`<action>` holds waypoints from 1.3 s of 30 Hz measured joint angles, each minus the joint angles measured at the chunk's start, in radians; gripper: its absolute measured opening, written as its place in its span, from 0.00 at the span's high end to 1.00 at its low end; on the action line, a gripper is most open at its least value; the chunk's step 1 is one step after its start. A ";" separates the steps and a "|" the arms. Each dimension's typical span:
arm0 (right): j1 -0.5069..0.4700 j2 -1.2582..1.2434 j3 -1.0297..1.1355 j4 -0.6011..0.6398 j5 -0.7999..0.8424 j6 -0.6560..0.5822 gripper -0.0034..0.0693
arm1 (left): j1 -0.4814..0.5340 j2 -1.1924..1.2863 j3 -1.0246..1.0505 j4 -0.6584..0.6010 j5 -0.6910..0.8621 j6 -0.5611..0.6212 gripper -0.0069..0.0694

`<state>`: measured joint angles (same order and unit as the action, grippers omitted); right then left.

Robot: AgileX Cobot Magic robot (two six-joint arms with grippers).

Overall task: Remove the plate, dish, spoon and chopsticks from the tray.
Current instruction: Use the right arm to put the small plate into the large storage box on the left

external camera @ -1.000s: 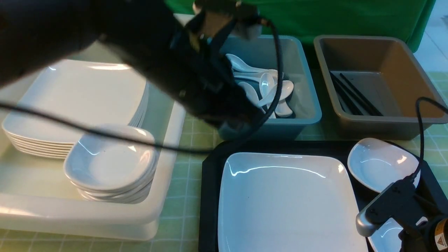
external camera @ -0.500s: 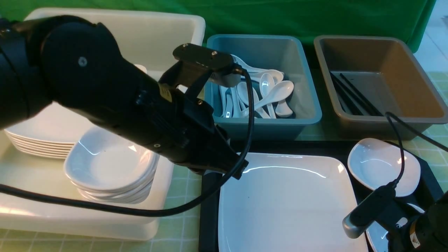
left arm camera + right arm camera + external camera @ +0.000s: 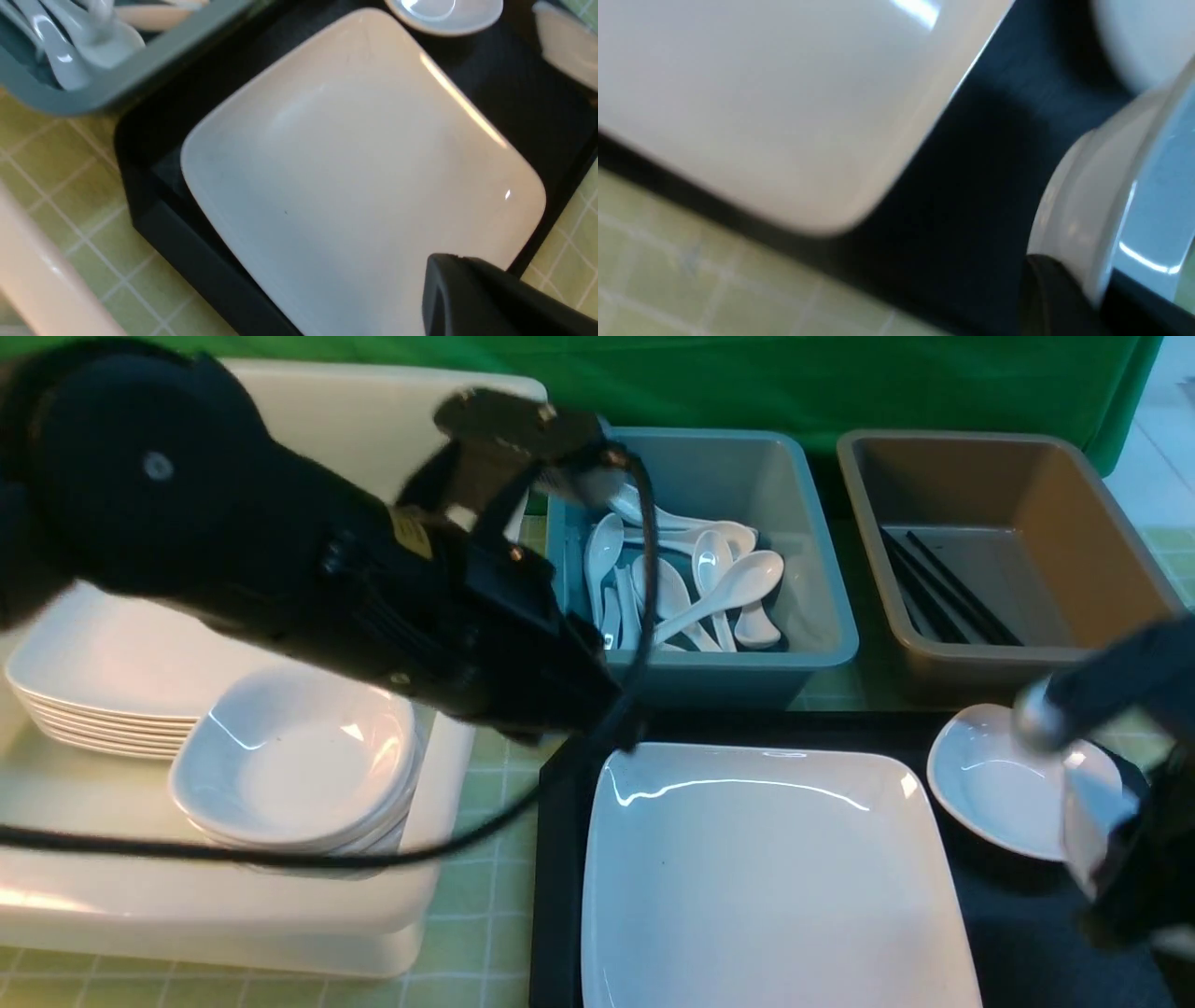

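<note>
The large white plate [image 3: 775,877] lies flat in the black tray [image 3: 558,859]. In the left wrist view my left gripper [image 3: 444,263] hangs shut and empty above the plate [image 3: 355,154]; in the front view it [image 3: 605,733] is over the tray's far left corner. My right gripper [image 3: 1098,291] is shut on the rim of a small white dish [image 3: 1087,205]. That dish [image 3: 1083,826] is tilted on edge above the tray's right side. A second small dish [image 3: 994,779] rests at the far right corner. I see no spoon or chopsticks on the tray.
A teal tub [image 3: 822,616] behind the tray holds several white spoons [image 3: 719,583]. The brown tub [image 3: 1102,541] beside it holds black chopsticks [image 3: 943,583]. On the left, a cream bin [image 3: 280,915] holds stacked plates [image 3: 103,681] and stacked bowls [image 3: 299,765].
My right gripper has shut on the small dish at the tray's near right and raised it, tipping it on edge. My left arm has stayed near the tray's far left corner.
</note>
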<state>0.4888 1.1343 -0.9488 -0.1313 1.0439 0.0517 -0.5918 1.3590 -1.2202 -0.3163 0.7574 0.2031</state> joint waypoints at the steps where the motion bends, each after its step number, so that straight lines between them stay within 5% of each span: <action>1: 0.000 -0.010 -0.075 0.018 0.001 -0.014 0.91 | 0.038 -0.015 -0.018 0.005 0.008 -0.017 0.93; 8: 0.026 0.221 -0.525 0.393 -0.023 -0.299 0.91 | 0.458 -0.138 -0.062 0.012 0.103 -0.044 0.93; 15: 0.218 0.640 -0.966 0.455 -0.029 -0.363 0.91 | 0.811 -0.284 -0.018 -0.140 0.224 0.011 0.93; 23: 0.377 0.990 -1.313 0.465 0.017 -0.369 0.91 | 0.883 -0.474 0.121 -0.129 0.244 -0.029 0.93; 39: 0.458 1.087 -1.350 0.437 0.107 -0.387 0.84 | 0.883 -0.539 0.170 -0.049 0.262 -0.077 0.93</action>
<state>0.9467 2.2212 -2.2993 0.3061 1.1506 -0.3354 0.2909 0.8198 -1.0502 -0.3650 1.0193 0.1259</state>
